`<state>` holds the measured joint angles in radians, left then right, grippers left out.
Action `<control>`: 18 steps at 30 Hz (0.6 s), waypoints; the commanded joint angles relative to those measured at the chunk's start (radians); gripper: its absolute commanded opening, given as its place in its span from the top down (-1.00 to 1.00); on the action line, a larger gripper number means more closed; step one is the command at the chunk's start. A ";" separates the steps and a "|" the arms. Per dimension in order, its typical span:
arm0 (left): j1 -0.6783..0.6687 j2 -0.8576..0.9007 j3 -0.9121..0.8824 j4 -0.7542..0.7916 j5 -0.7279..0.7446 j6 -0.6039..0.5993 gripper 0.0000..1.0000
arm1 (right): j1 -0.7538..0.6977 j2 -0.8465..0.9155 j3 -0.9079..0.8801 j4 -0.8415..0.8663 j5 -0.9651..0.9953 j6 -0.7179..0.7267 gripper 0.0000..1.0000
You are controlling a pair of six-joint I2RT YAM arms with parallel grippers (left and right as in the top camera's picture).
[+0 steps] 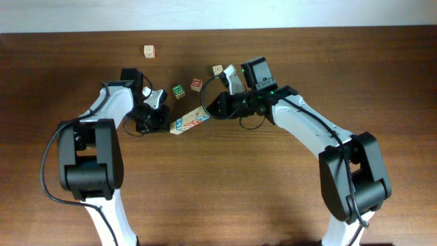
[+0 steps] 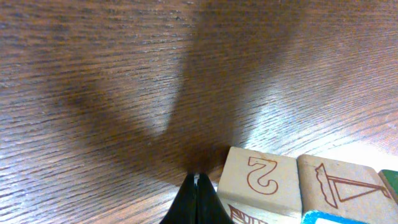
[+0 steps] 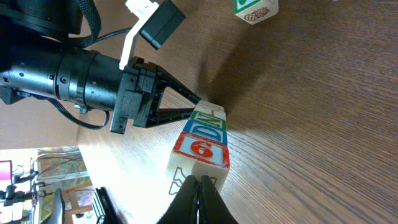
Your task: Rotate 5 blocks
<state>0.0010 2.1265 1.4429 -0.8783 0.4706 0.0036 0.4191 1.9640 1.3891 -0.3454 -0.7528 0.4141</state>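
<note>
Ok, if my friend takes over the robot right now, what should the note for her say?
Left pincer: shut, holding nothing, tip beside the "2" block at one end of the row.
Right pincer: shut, holding nothing, tip at the other end, by the red 6 block.
Row of blocks: is tilted up mid-table, its right end off the table. Four loose blocks sit behind it.
Done: cannot tell how much turning is finished.
Left: probably keep raising the right end to turn the row upright.
</note>
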 commanded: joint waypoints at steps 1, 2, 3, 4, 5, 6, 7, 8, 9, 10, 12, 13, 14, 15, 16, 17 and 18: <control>-0.042 0.000 0.011 -0.006 0.196 0.012 1.00 | 0.079 0.011 0.011 -0.006 -0.021 0.011 0.91; -0.042 0.000 0.011 -0.006 0.196 0.012 1.00 | 0.079 0.011 0.012 -0.007 -0.021 0.011 0.91; -0.042 0.000 0.011 -0.006 0.196 0.012 1.00 | 0.079 0.011 0.012 -0.007 -0.021 0.011 0.91; -0.042 0.000 0.011 -0.006 0.196 0.012 1.00 | 0.079 0.011 0.012 -0.007 -0.021 0.011 0.91; -0.042 0.000 0.011 -0.006 0.196 0.012 1.00 | 0.079 0.011 0.012 -0.007 -0.021 0.011 0.91; -0.042 0.000 0.011 -0.006 0.196 0.012 1.00 | 0.079 0.011 0.012 -0.007 -0.021 0.011 0.91; -0.042 0.000 0.011 -0.008 0.196 0.012 1.00 | 0.079 0.011 0.012 -0.007 -0.021 0.011 0.91; -0.042 0.000 0.011 -0.009 0.196 0.012 1.00 | 0.079 0.011 0.012 -0.007 -0.021 0.012 0.91; -0.042 0.000 0.011 -0.009 0.196 0.012 1.00 | 0.079 0.011 0.012 -0.007 -0.021 0.014 0.91; -0.042 0.000 0.011 -0.009 0.196 0.012 1.00 | 0.079 0.011 0.012 -0.007 -0.021 0.014 0.91; -0.042 0.000 0.011 -0.010 0.196 0.012 1.00 | 0.080 0.011 0.012 -0.007 -0.021 0.014 0.91; -0.042 0.000 0.011 -0.011 0.196 0.012 1.00 | 0.079 0.011 0.012 -0.007 -0.021 0.014 0.91; -0.042 0.000 0.011 -0.011 0.196 0.012 1.00 | 0.079 0.011 0.012 -0.007 -0.020 0.014 0.91; -0.042 0.000 0.011 -0.012 0.196 0.012 1.00 | 0.079 0.011 0.012 -0.007 -0.020 0.014 0.91; -0.042 0.000 0.011 -0.013 0.196 0.012 1.00 | 0.079 0.011 0.012 -0.007 -0.020 0.014 0.91; -0.042 0.000 0.011 -0.013 0.196 0.012 1.00 | 0.079 0.011 0.012 -0.006 -0.020 0.014 0.91; -0.042 0.000 0.011 -0.014 0.196 0.012 1.00 | 0.079 0.011 0.012 -0.006 -0.020 0.014 0.91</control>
<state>-0.0044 2.1265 1.4429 -0.8867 0.5110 0.0040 0.4545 1.9472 1.4181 -0.3367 -0.7959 0.4232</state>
